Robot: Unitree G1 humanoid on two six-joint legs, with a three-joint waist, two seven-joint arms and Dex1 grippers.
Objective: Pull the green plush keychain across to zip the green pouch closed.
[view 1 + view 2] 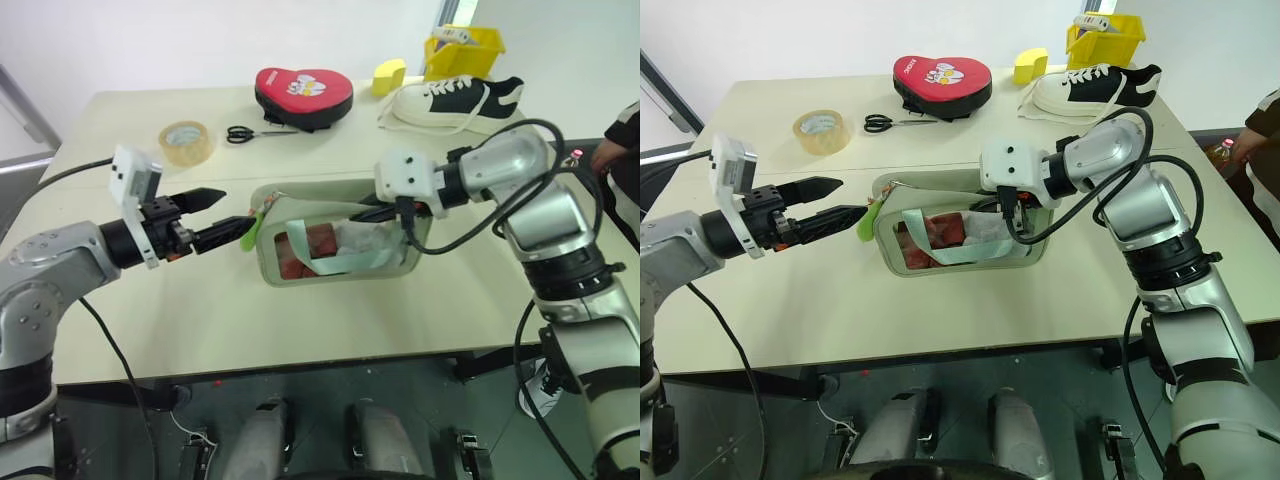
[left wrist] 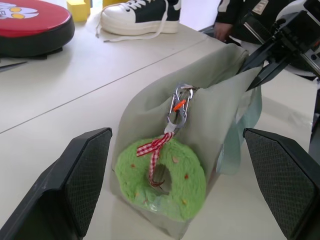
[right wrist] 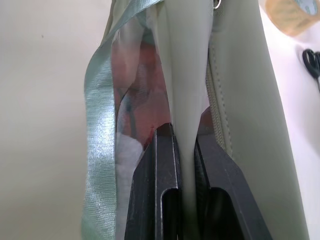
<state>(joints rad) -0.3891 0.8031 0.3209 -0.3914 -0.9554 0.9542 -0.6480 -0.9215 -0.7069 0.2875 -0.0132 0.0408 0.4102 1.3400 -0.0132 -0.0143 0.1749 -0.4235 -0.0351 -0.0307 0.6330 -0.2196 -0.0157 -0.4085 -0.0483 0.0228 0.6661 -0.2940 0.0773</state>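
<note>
right tool (image 3: 184, 145) closed on a fold of the green pouch (image 1: 335, 262), its two black fingers (image 3: 159, 185) pinching the pale fabric near the zipper at the pouch's right end; the fingertips themselves are hidden by the cloth in the head views. left tool (image 1: 222, 215) wide open, holding nothing, level with the pouch's left end, one finger (image 2: 80, 175) on either side of the green plush keychain (image 2: 161, 177) but not touching it. the keychain hangs by a metal clip (image 2: 178, 107) and a red checked ribbon at the pouch's left end. the pouch stands on the counter (image 1: 300, 320), top unzipped; contents behind its clear window are red and white, hard to make out. farther back: tape roll (image 1: 187, 142), scissors (image 1: 245, 133), red heart-shaped case (image 1: 303, 95), shoe (image 1: 455, 100).
</note>
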